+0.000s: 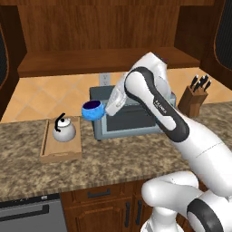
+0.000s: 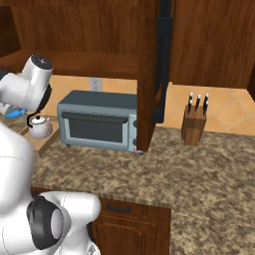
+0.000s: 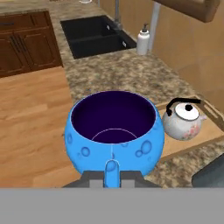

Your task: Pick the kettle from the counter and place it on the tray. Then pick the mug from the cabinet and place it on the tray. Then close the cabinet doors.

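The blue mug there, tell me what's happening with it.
The robot arm is carrying the mug in its gripper, held in the air in front of the toaster oven, just right of the tray. The kettle already sits on the tray. The mug has not been set down yet, and the cabinet above is open, with a door swung out.

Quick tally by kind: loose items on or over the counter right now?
Kettle: 1
Mug: 1
Tray: 1
Toaster oven: 1
Knife block: 1
Soap bottle: 1
Total: 6
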Available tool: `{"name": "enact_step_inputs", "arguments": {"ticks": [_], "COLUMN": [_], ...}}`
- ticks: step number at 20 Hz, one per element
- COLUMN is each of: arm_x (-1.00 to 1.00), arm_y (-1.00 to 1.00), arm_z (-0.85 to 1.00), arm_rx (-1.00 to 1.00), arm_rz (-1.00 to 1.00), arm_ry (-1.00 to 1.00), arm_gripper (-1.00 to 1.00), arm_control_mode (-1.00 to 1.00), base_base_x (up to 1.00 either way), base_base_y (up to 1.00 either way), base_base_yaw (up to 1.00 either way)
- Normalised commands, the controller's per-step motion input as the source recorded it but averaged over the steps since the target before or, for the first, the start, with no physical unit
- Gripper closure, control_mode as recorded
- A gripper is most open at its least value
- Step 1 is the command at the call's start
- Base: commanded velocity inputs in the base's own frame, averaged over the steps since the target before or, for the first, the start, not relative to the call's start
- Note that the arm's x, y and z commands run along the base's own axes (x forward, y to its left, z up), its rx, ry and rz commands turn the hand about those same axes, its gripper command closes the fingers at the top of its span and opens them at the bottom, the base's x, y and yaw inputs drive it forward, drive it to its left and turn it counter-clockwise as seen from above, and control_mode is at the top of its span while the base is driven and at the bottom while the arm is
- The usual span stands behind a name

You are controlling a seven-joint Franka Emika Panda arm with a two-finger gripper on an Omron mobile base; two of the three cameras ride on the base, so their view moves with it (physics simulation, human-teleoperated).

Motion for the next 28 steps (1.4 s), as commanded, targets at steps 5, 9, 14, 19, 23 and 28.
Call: {"name": "enact_step_inputs", "arguments": {"ticks": [5, 9, 14, 19, 23, 28], "arm_x": [-0.01, 0.2, 0.56, 0.68, 0.4, 0.33], "arm_y": [0.53, 0.36, 0.04, 0.1, 0.36, 0.31], "arm_z": [-0.96, -0.78, -0.48, -0.24, -0.3, -0.29], "arm_rx": [-0.09, -0.02, 0.0, 0.02, 0.0, 0.0], "arm_rz": [0.11, 0.02, 0.0, 0.0, 0.0, 0.0], "arm_ry": [0.0, 0.0, 0.0, 0.0, 0.0, 0.0], "arm_gripper": [1.0, 1.0, 1.0, 1.0, 1.0, 1.0], "arm_control_mode": [-1.0, -1.0, -1.0, -1.0, -1.0, -1.0], "base_base_x": [0.0, 0.0, 0.0, 0.0, 0.0, 0.0], "base_base_y": [0.0, 0.0, 0.0, 0.0, 0.0, 0.0], "base_base_yaw": [0.0, 0.0, 0.0, 0.0, 0.0, 0.0]}}
